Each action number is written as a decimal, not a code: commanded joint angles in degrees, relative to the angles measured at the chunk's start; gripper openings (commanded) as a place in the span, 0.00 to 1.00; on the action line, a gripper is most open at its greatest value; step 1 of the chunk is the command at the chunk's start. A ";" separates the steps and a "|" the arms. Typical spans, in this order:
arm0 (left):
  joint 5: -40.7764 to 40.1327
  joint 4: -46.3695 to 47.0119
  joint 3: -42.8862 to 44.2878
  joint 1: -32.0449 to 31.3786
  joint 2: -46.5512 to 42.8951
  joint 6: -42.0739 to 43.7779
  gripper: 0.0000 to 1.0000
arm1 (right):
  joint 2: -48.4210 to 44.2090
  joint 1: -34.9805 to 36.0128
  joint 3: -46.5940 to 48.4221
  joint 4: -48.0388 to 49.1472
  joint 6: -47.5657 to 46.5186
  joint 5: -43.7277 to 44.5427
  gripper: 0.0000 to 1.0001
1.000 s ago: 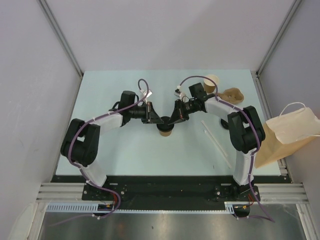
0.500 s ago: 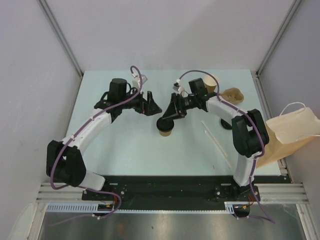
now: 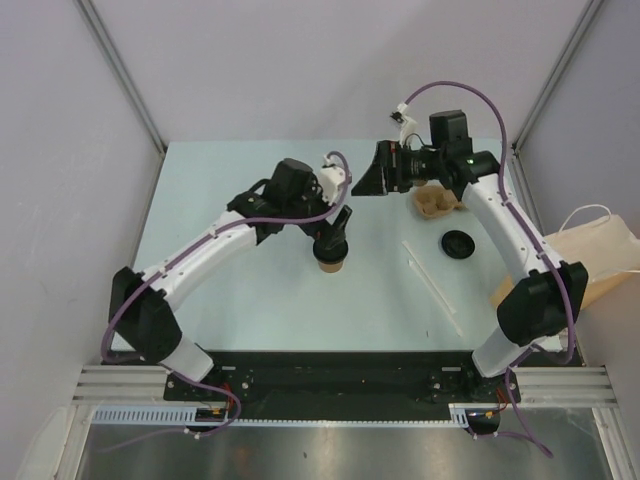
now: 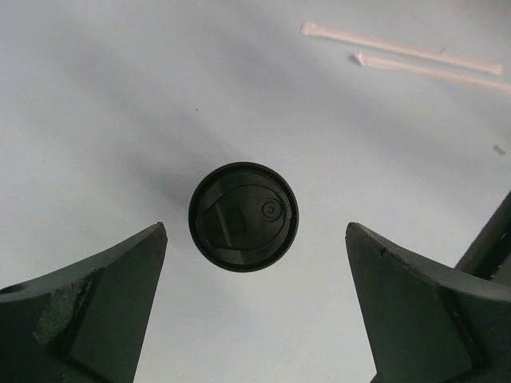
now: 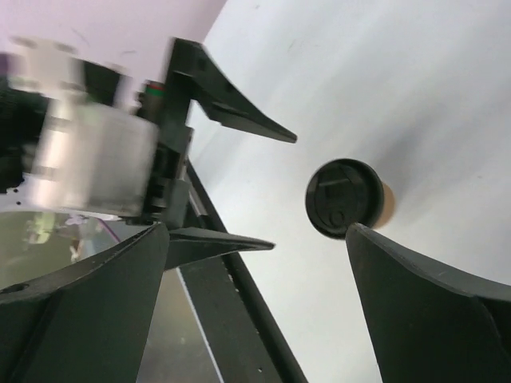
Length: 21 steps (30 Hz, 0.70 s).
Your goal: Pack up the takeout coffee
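A kraft paper cup point(image 3: 331, 260) capped with a black lid point(image 4: 243, 216) stood upright near the middle of the pale desk point(image 3: 260, 300), the left hand point(image 3: 334, 228) hovering directly above it with its fingers point(image 4: 104, 303) spread wide to either side of the cup and touching nothing. The right hand point(image 3: 368, 178), likewise spread and empty, hung beyond the cup and to its right, well clear of it. A second, loose black lid point(image 3: 459, 243) lay flat to the right of the cup, a cardboard carrier point(image 3: 436, 202) sat beyond and right of the cup, two thin pale straws point(image 3: 432, 278) lay on the cup's right, and a brown paper bag point(image 3: 585, 265) with white handles slumped farthest right of the cup, past the desk's edge; no second cup could be made out. The cup looked light and thin-walled, likely to buckle under a hard squeeze, its smooth plastic lid a slippery place to grip and liable to pop off if pried; whether it held liquid could not be told. The safer hold seemed to be across the paper wall just below the lid's rim, closed gently and kept upright
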 commanded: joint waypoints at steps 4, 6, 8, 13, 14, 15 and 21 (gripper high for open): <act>-9.91 -5.51 5.39 -4.09 7.85 4.22 1.00 | -6.03 -3.80 0.47 -9.90 -8.46 6.13 1.00; -10.52 -6.56 6.70 -4.18 9.78 4.22 1.00 | -6.83 -5.12 -0.41 -10.17 -8.64 5.87 0.99; -10.79 -7.09 7.23 -4.18 10.84 4.48 0.99 | -8.06 -6.00 -1.90 -9.30 -7.85 4.91 1.00; -9.47 -7.79 7.85 -4.18 12.95 4.74 0.99 | -8.85 -6.97 -2.96 -8.67 -7.59 4.91 1.00; -9.56 -7.71 7.94 -4.18 13.30 4.75 1.00 | -8.85 -7.06 -2.96 -8.67 -7.41 4.82 1.00; -9.56 -7.79 8.20 -4.18 13.56 4.75 0.99 | -8.76 -7.14 -2.96 -8.50 -7.24 4.64 1.00; -9.30 -7.36 8.56 -4.18 14.88 4.83 0.96 | -8.59 -7.67 -2.96 -8.23 -6.71 3.85 1.00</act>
